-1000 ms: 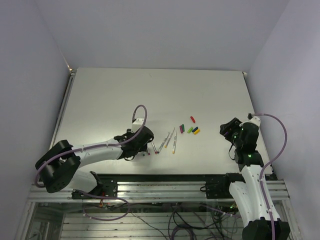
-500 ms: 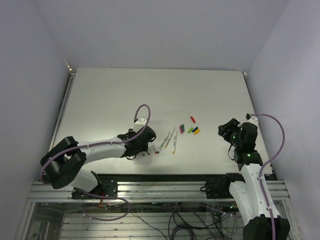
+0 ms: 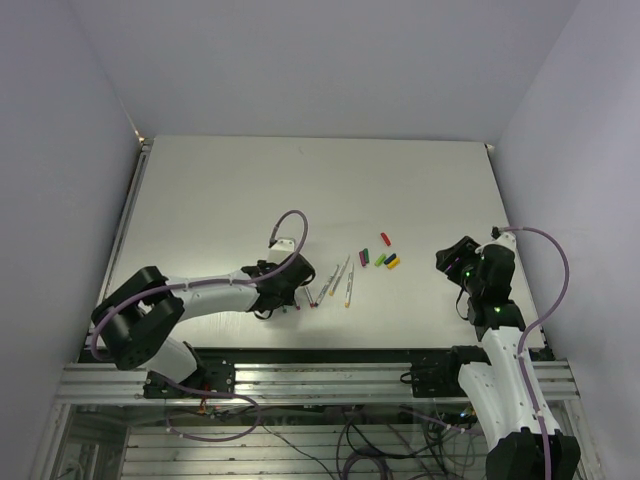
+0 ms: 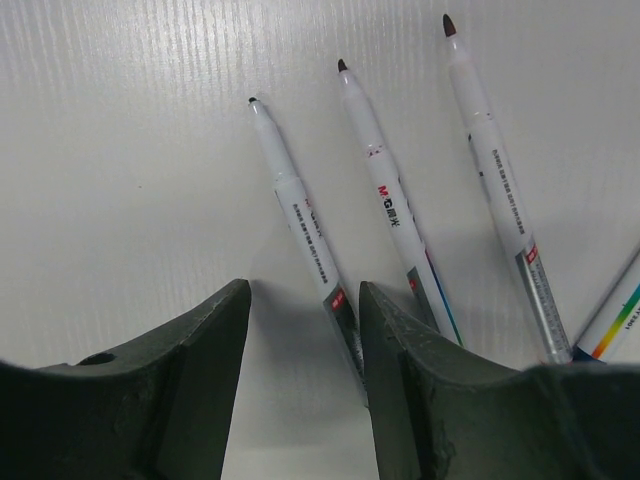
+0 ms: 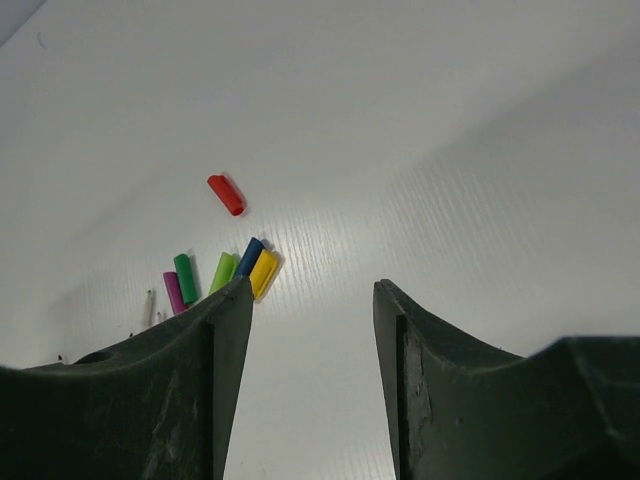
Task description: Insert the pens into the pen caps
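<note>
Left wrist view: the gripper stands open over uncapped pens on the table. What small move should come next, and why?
Probably nudge the left gripper slightly rightward in this view. Its jaws stand open and empty, and the leftmost pen slips behind the right-hand finger instead of running through the middle of the gap. Closing now might catch it off-centre.

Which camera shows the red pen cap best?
The right wrist view: the red pen cap lies clear of the other caps, large and unobstructed. The top external view shows only a tiny red speck; the left wrist view shows pens, no caps.
</note>
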`<control>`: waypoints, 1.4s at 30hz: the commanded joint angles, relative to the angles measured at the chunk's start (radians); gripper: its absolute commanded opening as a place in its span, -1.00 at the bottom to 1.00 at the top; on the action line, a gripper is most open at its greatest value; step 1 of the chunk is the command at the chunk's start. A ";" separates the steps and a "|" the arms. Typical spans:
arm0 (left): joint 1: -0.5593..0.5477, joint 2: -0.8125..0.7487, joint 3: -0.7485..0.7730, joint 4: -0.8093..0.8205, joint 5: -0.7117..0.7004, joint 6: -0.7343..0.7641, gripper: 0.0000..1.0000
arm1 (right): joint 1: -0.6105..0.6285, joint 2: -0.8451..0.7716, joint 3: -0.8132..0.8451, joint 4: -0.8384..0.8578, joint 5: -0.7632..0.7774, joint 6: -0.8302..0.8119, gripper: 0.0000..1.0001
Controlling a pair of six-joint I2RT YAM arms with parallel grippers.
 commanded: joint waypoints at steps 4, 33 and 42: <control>-0.007 0.010 0.024 -0.090 -0.010 0.001 0.19 | -0.004 -0.002 -0.006 0.022 -0.013 0.010 0.04; 0.213 -0.069 -0.062 -0.088 0.162 0.071 0.00 | -0.004 -0.038 0.047 -0.079 -0.010 -0.003 0.11; 0.214 -0.056 -0.056 -0.115 0.177 0.062 -0.10 | -0.004 -0.042 0.038 -0.064 -0.015 0.003 0.12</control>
